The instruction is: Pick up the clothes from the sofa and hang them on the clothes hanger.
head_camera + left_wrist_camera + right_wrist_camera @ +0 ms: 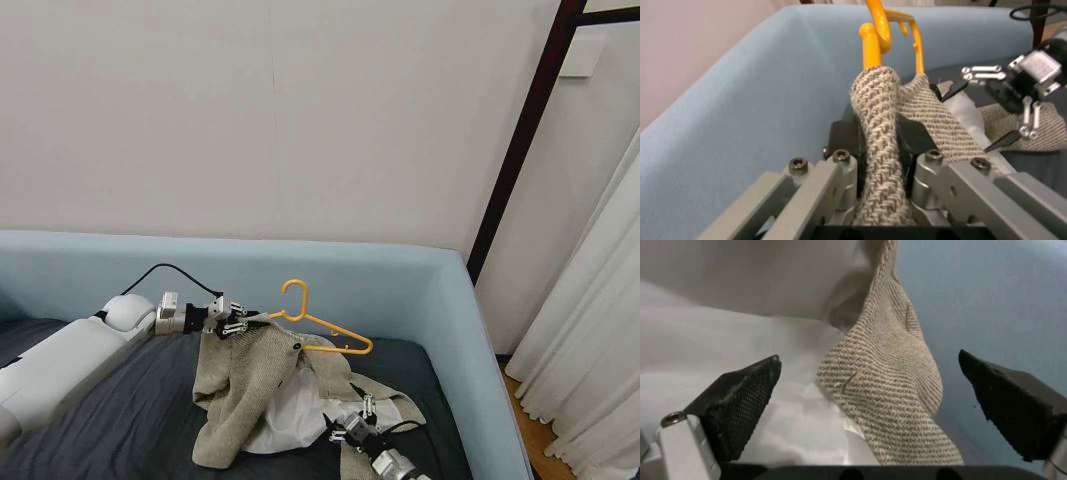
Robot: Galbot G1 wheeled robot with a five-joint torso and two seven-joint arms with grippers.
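Both ends matter: my left gripper [228, 322] pinches knit top [250, 385] beside hanger [322, 328] — clamp must hold firm; my right gripper [355, 430], spread around hem, needs full bite.

One sweater [245, 385], one hanger [871, 47], two pincers [232, 322] [352, 428].

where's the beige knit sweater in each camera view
Head view: beige knit sweater draped low centre on the sofa, one end pinched by the left gripper beside the yellow hanger.
Left wrist view: a fold of it runs up from the jaws toward the hanger hook.
Right wrist view: a flap hangs inside the open right gripper.
Shared landmark: the blue sofa wall.
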